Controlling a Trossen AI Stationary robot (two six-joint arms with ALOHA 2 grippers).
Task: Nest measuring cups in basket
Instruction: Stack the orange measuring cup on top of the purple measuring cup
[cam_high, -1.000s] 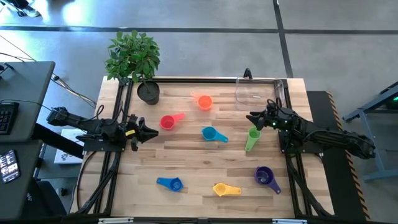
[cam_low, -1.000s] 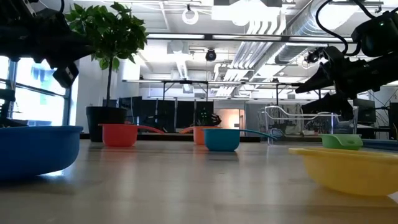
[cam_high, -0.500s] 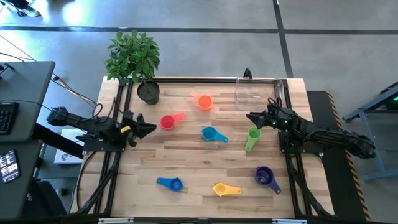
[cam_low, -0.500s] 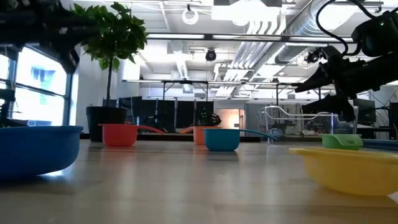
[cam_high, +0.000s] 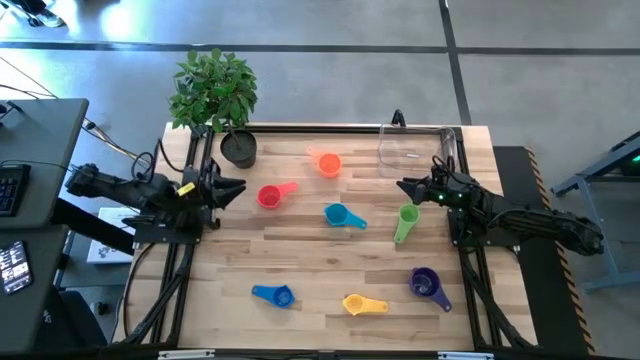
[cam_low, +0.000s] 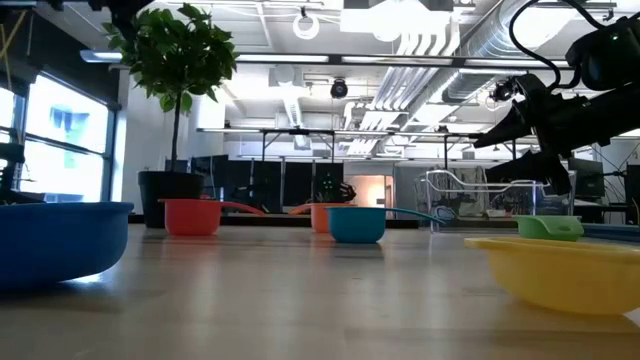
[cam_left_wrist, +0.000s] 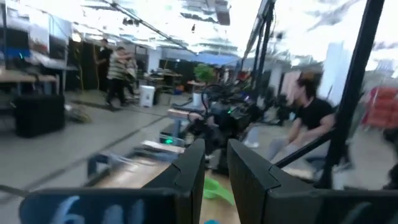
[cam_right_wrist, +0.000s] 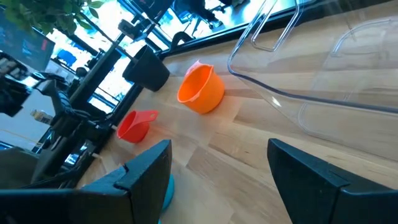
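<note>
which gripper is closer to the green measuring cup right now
Right. The right gripper is open and hovers just above the green cup, near its bowl end. The left gripper is across the table at the left edge, beyond the red cup.

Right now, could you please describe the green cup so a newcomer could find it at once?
Start at the clear basket in the table's far right corner. Just nearer than it, below the right gripper, lies the green cup. It is the only green one, closest to that arm.
</note>
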